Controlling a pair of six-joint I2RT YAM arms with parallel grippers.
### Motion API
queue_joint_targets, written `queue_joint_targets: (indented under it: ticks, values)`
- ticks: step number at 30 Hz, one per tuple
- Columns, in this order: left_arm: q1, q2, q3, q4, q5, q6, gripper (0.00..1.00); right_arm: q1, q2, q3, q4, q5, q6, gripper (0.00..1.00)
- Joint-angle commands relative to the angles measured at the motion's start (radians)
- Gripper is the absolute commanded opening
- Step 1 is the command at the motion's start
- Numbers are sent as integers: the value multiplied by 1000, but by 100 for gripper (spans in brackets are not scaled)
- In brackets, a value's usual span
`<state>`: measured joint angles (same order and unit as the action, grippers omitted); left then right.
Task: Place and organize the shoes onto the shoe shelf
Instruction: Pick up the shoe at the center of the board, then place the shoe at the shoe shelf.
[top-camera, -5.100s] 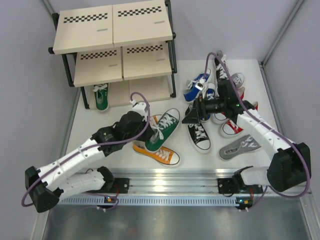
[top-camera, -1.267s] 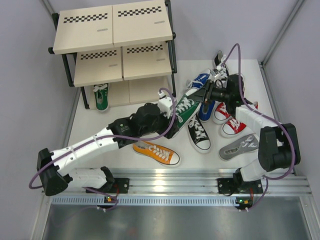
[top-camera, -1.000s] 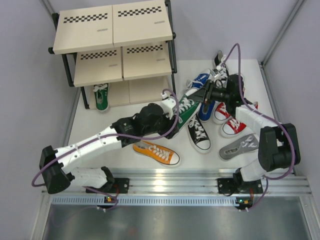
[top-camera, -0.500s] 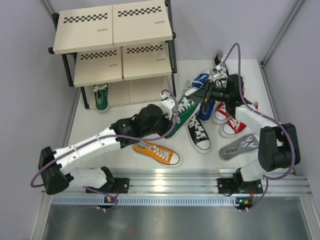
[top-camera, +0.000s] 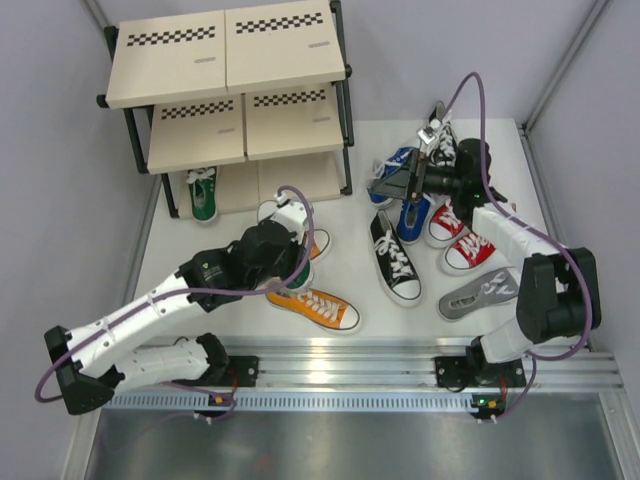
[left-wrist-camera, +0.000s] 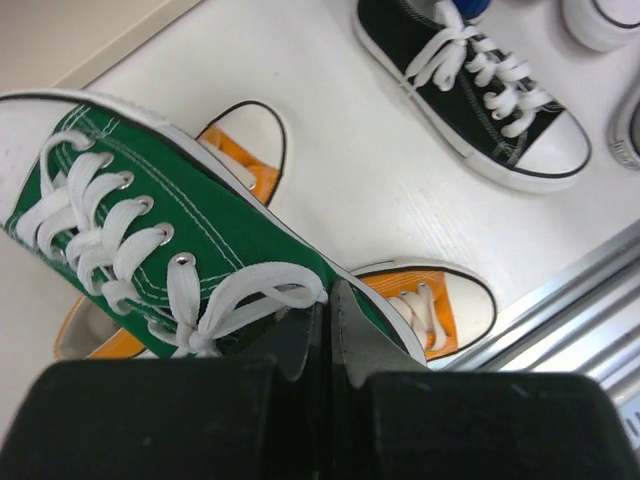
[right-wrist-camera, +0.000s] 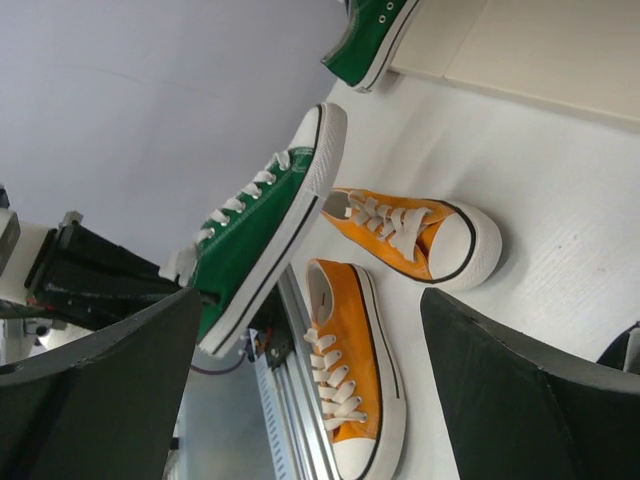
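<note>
Open: table (top-camera: 350, 232) strip between shelf (top-camera: 228, 60) and black shoe (top-camera: 396, 258); bottom tier's right half.
Blocked: shelved green shoe (top-camera: 203, 192), bottom tier left; orange shoes (top-camera: 320, 310) near centre, held green shoe (left-wrist-camera: 200, 250) above them; shoe pile (top-camera: 450, 225) far right; left arm (top-camera: 150, 307) crossing near left.

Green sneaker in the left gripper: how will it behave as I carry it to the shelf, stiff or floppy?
Probably floppy at the grip: the left gripper pinches only canvas at the opening of the green sneaker, so the toe may droop or swing. The rubber sole likely keeps its length stiff. Loose laces could snag the shelf.
</note>
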<state>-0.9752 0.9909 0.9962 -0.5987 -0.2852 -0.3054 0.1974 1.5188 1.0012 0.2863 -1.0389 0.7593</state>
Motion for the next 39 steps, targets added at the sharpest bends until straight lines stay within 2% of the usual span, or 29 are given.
queue_joint_targets:
  ticks: [1,5,7,10,13,14,17,23,39]
  values:
    - [3,-58,30,16,-115,26,0,-15,-42,44,-29,-33,-109,91]
    - [32,-77,33,-6,-183,72,0,-27,-68,-4,-24,-36,-132,92]
    - [58,-75,36,-16,-167,110,0,-29,-75,-16,-24,-35,-137,92]
    - [144,-61,32,-19,-123,169,0,-30,-88,-30,-24,-36,-144,92]
    - [277,-37,25,-9,-45,230,0,-32,-94,-30,-22,-39,-147,92]
    - [346,-32,21,19,-25,264,0,-33,-97,-30,-24,-41,-150,92]
    - [458,-15,-7,98,32,330,0,-35,-108,-33,-29,-43,-160,92]
    - [627,44,-62,243,188,422,0,-39,-127,-47,-42,-49,-181,92]
    - [808,253,-94,496,331,552,0,-47,-138,-47,-144,-62,-285,93]
